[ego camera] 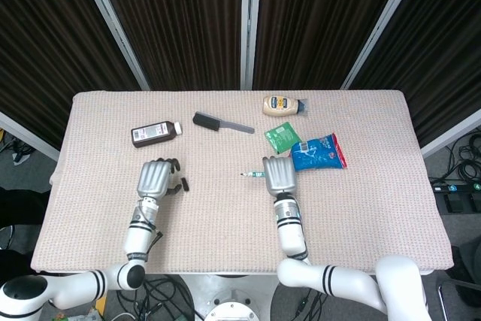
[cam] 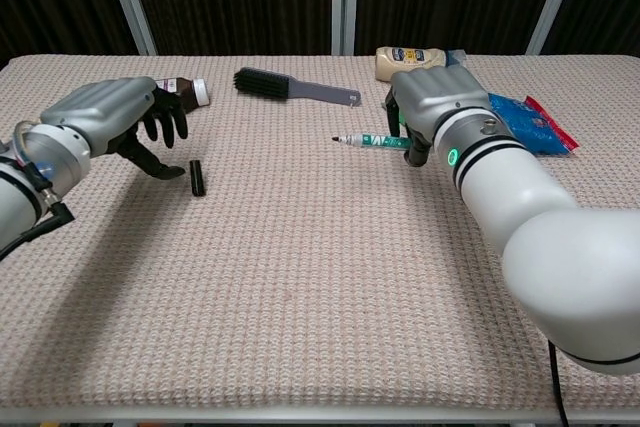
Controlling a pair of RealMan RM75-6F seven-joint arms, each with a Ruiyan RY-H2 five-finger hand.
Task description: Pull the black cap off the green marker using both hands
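Note:
The green marker (cam: 372, 140) is uncapped, its tip pointing left, and my right hand (cam: 435, 112) grips its right end just above the table; it also shows as the marker (ego camera: 254, 174) beside the right hand (ego camera: 279, 175). The black cap (cam: 196, 177) lies loose on the table, also seen as the cap (ego camera: 184, 183) in the head view. My left hand (cam: 105, 119) hovers just left of the cap with its fingers apart and holds nothing; the head view shows the same left hand (ego camera: 154, 179).
A black brush (ego camera: 221, 122) and a brown bottle (ego camera: 155, 133) lie at the back left. A mayonnaise bottle (ego camera: 284, 105), a green packet (ego camera: 282, 139) and a blue bag (ego camera: 318, 152) sit at the back right, close to the right hand.

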